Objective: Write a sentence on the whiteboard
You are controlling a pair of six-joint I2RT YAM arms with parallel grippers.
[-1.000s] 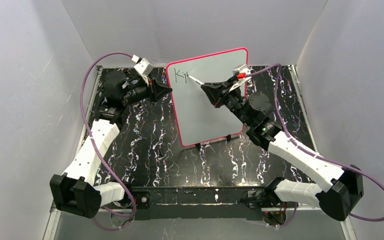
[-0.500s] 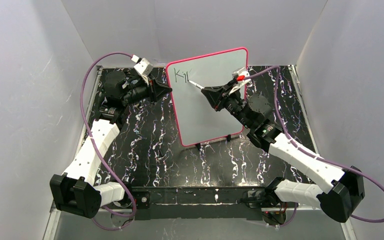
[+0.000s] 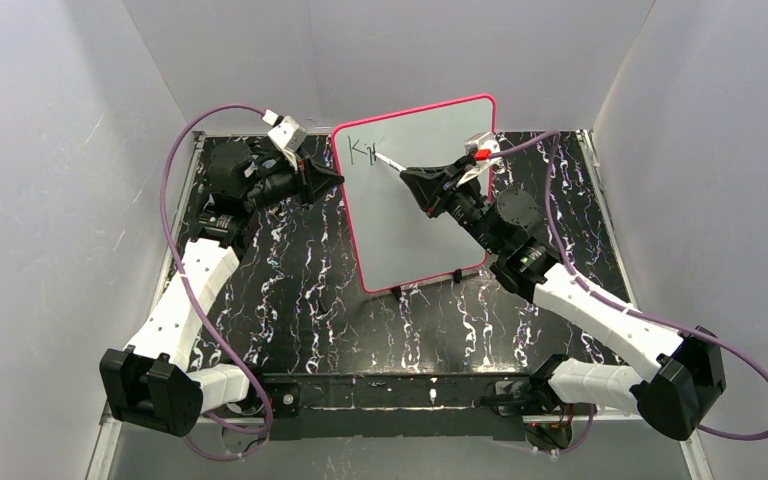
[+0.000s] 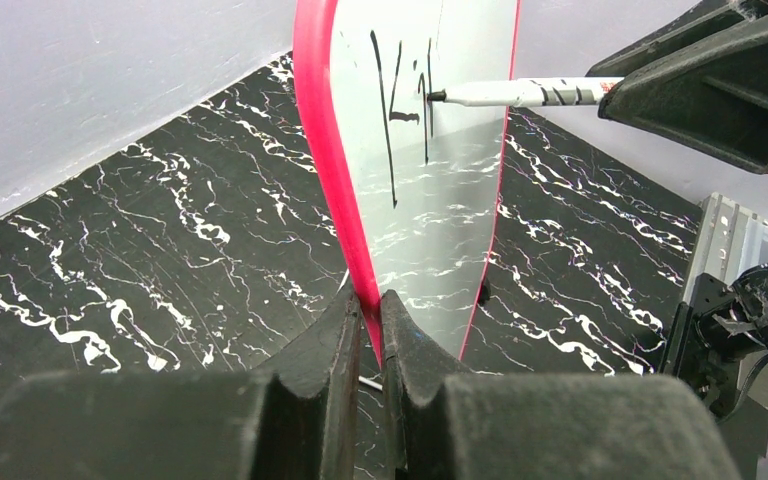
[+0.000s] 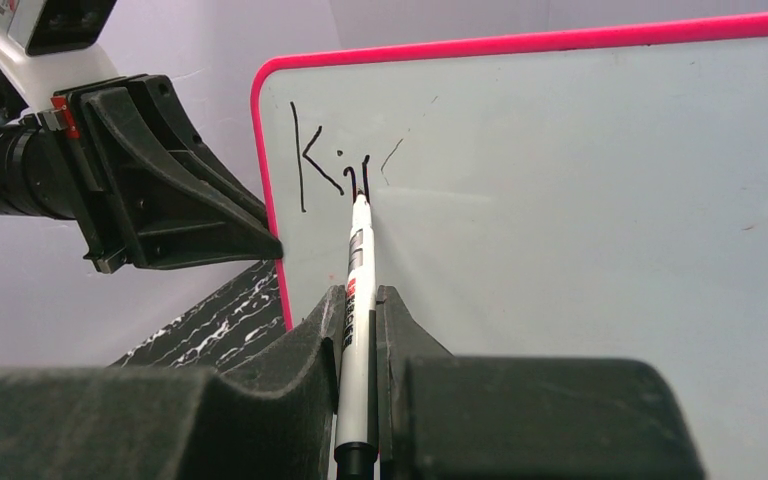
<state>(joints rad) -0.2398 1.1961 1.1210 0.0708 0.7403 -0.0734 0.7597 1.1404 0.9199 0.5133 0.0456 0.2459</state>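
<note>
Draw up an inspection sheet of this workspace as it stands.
Surface: black table with white veining.
Job's things: whiteboard upright on its feet; sentence barely begun at top left, "Ki" plus a stroke; marker tip on the board.
Clutter: nothing seen.
Grippers: left gripper shut on the whiteboard's pink edge; right gripper shut on the marker.
Cables: purple cables loop along both arms.
Surroundings: plain grey walls on three sides.
</note>
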